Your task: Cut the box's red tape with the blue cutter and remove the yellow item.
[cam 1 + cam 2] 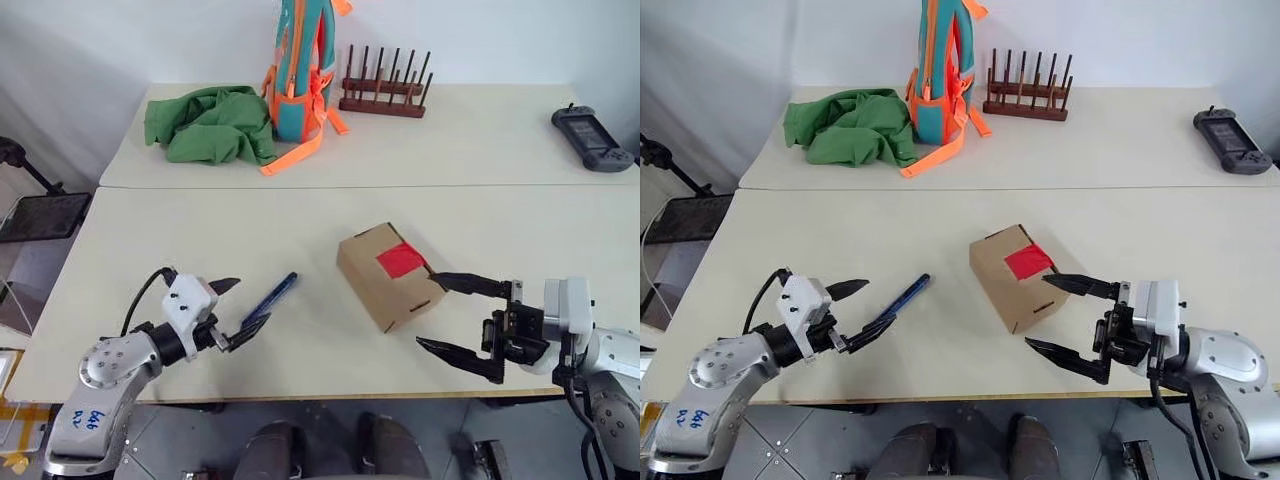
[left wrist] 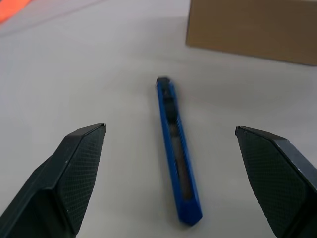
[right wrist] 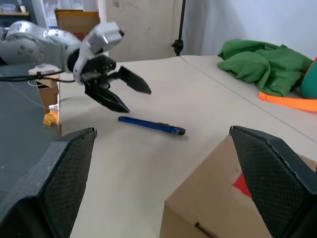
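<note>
Near edge, left side: the left gripper [image 1: 234, 312] hangs just above the surface [image 1: 300, 350] with its jaws spread wide and nothing between them. Its fingertips sit at the near end of the blue cutter [image 1: 272, 295], one on either side, without contact that can be confirmed. In the left wrist view the cutter [image 2: 176, 148] lies flat on the surface, running lengthwise away from the gripper between the two black fingers [image 2: 74, 168], with clear gaps on both sides.

Near edge, right side: the right gripper [image 1: 440, 315] points left toward the box [image 1: 385, 275], jaws fully apart and empty. Its upper finger ends close to the box's near right corner, beside the tape; the lower finger ends near the box's near face. Whether either fingertip touches the cardboard cannot be told.

Centre of the near surface: the box stands closed, turned at an angle to the surface edge. The red tape [image 1: 400, 261] is intact on the lid, at the right-hand side of the top face. The blue cutter lies just to the left of the box, apart from it, its far end angled toward the right.

Far surface, left to right: a crumpled green cloth [image 1: 208, 125], an upright teal and orange backpack [image 1: 298, 70], a dark wooden peg rack [image 1: 384, 85], and at the far right a black handheld game controller [image 1: 593, 138].
</note>
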{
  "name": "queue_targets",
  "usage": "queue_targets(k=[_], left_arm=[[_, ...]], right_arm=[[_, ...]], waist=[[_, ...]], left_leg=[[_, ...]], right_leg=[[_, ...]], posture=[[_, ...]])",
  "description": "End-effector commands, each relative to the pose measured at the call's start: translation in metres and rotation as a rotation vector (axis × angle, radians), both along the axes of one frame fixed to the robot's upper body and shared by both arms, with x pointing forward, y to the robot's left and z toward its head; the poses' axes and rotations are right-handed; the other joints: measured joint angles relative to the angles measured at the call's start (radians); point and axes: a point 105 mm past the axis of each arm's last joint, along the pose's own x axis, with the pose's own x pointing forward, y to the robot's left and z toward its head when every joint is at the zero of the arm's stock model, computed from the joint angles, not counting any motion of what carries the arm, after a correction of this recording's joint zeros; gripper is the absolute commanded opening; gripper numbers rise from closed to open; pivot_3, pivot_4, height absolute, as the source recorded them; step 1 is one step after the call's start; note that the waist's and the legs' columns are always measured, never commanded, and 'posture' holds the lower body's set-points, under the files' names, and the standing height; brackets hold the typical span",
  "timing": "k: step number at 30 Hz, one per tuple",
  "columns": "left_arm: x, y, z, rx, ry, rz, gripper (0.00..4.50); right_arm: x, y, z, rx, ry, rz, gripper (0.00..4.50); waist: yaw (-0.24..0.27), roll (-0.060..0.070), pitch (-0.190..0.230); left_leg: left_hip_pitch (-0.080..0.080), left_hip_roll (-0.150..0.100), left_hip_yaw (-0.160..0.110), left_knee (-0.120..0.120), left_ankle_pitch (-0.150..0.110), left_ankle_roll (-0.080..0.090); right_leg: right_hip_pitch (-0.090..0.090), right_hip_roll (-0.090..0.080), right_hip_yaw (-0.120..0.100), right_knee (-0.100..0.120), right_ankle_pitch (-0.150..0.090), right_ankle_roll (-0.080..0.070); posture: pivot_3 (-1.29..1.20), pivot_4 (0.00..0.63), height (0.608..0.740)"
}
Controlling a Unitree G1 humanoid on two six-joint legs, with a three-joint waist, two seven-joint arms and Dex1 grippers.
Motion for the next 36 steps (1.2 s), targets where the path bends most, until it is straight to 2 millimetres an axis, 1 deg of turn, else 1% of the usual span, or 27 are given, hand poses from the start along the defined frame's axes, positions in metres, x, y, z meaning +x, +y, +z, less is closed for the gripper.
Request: queue_targets(k=[1,3,5,7,10,12,14,15,16,19,27,29,32,33,34,35,36], left_arm=[[0.003,-0.01,-0.01,0.029,-0.002,0.005,4.46],[0.004,-0.012,-0.021,0.019,0.026,0.043,4.46],[0.001,-0.019,-0.029,0.014,0.043,0.037,4.46],[0.003,-0.024,-0.037,0.009,0.067,0.063,4.46],[0.008,-0.022,-0.048,0.029,0.101,0.127,4.46],[0.011,-0.02,-0.052,0.084,0.092,0.145,4.46],[0.011,-0.022,-0.054,0.097,0.093,0.139,4.46],[0.011,-0.022,-0.055,0.098,0.095,0.141,4.06],[0.01,-0.024,-0.058,0.094,0.11,0.131,3.85],[0.006,-0.024,-0.066,0.099,0.143,0.127,3.0],[0.002,-0.021,-0.071,0.102,0.167,0.135,0.52],[0.002,-0.023,-0.07,0.094,0.163,0.13,0.47],[0.002,-0.03,-0.061,0.081,0.113,0.071,0.47],[0.001,-0.031,-0.057,0.099,0.095,0.01,0.47],[0.002,-0.027,-0.051,0.111,0.068,-0.042,0.47],[0.003,-0.024,-0.046,0.119,0.05,-0.076,0.47],[0.002,-0.024,-0.04,0.103,0.043,-0.141,0.47]], right_arm=[[-0.005,0.004,0.006,-0.009,-0.021,0.005,4.5],[-0.005,0.005,0.007,-0.007,-0.026,-0.006,4.5],[-0.004,0.005,0.007,-0.006,-0.029,-0.011,4.5],[-0.004,0.006,0.008,-0.003,-0.034,-0.015,4.5],[-0.005,0.005,0.009,0.001,-0.039,-0.029,4.5],[-0.005,0.004,0.009,0.004,-0.041,-0.042,4.5],[-0.006,0.003,0.009,0.006,-0.04,-0.05,4.5],[-0.006,0.003,0.009,0.007,-0.04,-0.054,4.5],[-0.006,0.002,0.009,0.009,-0.041,-0.061,4.5],[-0.006,0.0,0.009,0.013,-0.048,-0.079,4.5],[-0.003,-0.001,0.007,0.016,-0.056,-0.088,4.5],[-0.003,-0.001,0.006,0.017,-0.056,-0.087,4.5],[-0.002,0.002,0.004,0.022,-0.051,-0.074,4.5],[-0.003,0.006,0.015,0.08,-0.089,-0.061,4.5],[-0.004,0.009,0.022,0.114,-0.082,-0.066,4.5],[-0.004,0.011,0.026,0.136,-0.074,-0.07,4.5],[-0.009,0.016,0.024,0.103,-0.053,-0.043,4.5]], waist=[[0.002,0.0,0.0],[0.004,0.0,0.0],[0.004,0.0,0.0],[0.004,0.0,-0.001],[0.005,0.002,-0.002],[0.008,0.003,-0.003],[0.008,0.004,-0.003],[0.007,0.004,-0.003],[0.006,0.004,-0.003],[0.006,0.006,-0.004],[0.004,0.012,-0.009],[0.004,0.014,-0.01],[0.004,0.014,-0.01],[0.003,0.014,-0.01],[0.003,0.013,-0.01],[0.002,0.014,-0.01],[0.001,0.013,-0.01]], left_leg=[[0.0,0.0,0.0,0.0,0.0,-0.001],[0.0,-0.001,0.0,0.0,-0.001,-0.002],[0.0,-0.001,0.0,0.0,-0.002,-0.002],[0.0,-0.001,-0.001,0.0,-0.002,-0.002],[0.0,-0.001,-0.001,0.0,-0.002,-0.002],[0.002,-0.001,-0.001,0.0,-0.002,-0.002],[0.003,-0.001,0.0,0.0,-0.002,-0.002],[0.005,-0.001,0.0,0.0,-0.002,-0.002],[0.008,-0.001,0.0,-0.001,-0.003,-0.002],[0.016,0.0,0.0,-0.004,-0.004,-0.002],[0.016,0.0,0.0,-0.006,-0.004,-0.003],[0.016,0.0,0.0,-0.006,-0.004,-0.003],[0.016,0.0,0.0,-0.007,-0.004,-0.003],[0.016,0.0,0.0,-0.007,-0.004,-0.003],[0.016,0.0,0.0,-0.007,-0.004,-0.003],[0.015,0.0,0.0,-0.008,-0.003,-0.003],[0.015,0.0,0.0,-0.008,-0.003,-0.003]], right_leg=[[0.0,0.0,0.001,0.0,0.0,0.0],[0.0,-0.001,0.003,-0.001,0.0,0.0],[0.0,-0.002,0.004,-0.001,0.0,0.0],[0.0,-0.003,0.004,-0.001,0.0,0.0],[0.0,-0.005,0.004,-0.004,0.0,0.0],[0.001,-0.006,0.004,-0.004,0.0,0.0],[0.003,-0.006,0.004,-0.004,0.0,0.0],[0.005,-0.006,0.004,-0.004,0.0,0.0],[0.007,-0.007,0.004,-0.004,0.0,0.0],[0.015,-0.007,0.005,-0.008,0.0,0.0],[0.015,-0.008,0.005,-0.009,0.0,-0.001],[0.015,-0.008,0.005,-0.009,0.0,-0.001],[0.014,-0.008,0.005,-0.01,-0.001,-0.001],[0.014,-0.008,0.005,-0.01,-0.001,-0.001],[0.013,-0.008,0.005,-0.01,-0.001,-0.001],[0.013,-0.007,0.005,-0.01,-0.001,-0.002],[0.012,-0.007,0.005,-0.01,-0.001,-0.002]], posture=[[0.0,0.15,0.74],[0.0,0.15,0.74],[0.0,0.15,0.74],[0.0,0.15,0.74],[0.0,0.15,0.74],[0.0,0.15,0.74],[0.0,0.15,0.74],[0.0,0.15,0.74],[0.0,0.15,0.74],[0.0,0.15,0.74],[0.0,0.15,0.74],[0.0,0.15,0.74],[0.0,0.15,0.74],[0.0,0.15,0.74],[0.0,0.15,0.74],[0.0,0.15,0.74],[0.0,0.15,0.74]])
